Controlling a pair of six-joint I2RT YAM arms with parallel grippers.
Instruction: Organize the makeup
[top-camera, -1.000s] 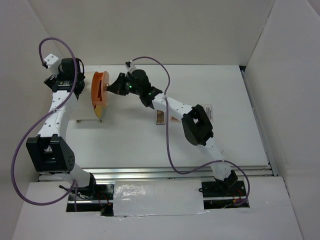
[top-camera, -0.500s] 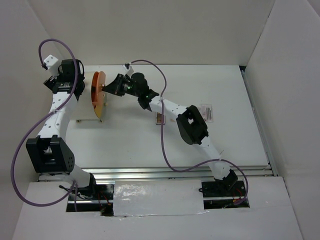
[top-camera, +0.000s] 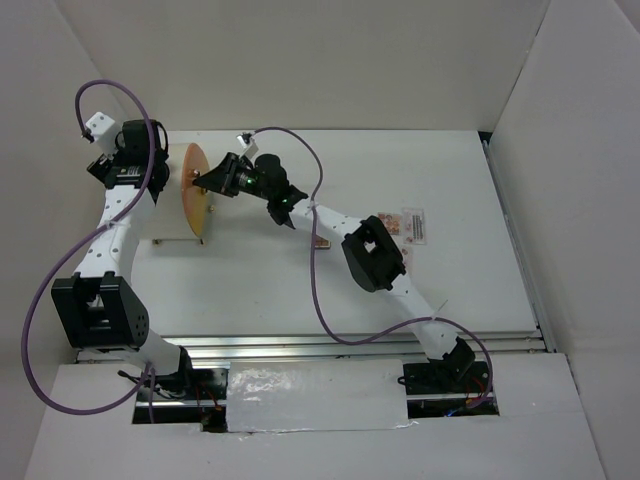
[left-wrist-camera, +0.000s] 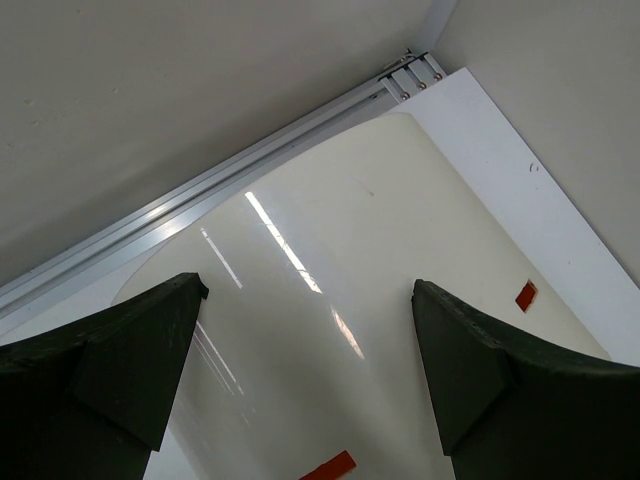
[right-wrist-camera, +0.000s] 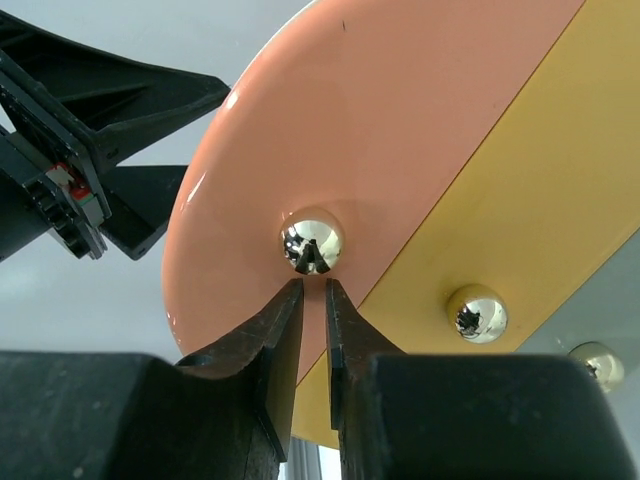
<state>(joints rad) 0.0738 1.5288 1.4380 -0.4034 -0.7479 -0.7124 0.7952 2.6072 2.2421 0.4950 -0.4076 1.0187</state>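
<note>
Right gripper (right-wrist-camera: 313, 285): nearly pressed together, tips meeting the gold knob (right-wrist-camera: 311, 240) of the orange drawer front (right-wrist-camera: 400, 130), probably pushing.
Left gripper (left-wrist-camera: 308, 290): spread, held in the air near the white cylinder (left-wrist-camera: 330, 260).
Makeup cards (top-camera: 412, 224): lying well right of that front.

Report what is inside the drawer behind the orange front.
Nothing inside shows: the glossy orange drawer front with its gold ball knob covers it. The right tool sits at the knob.
</note>
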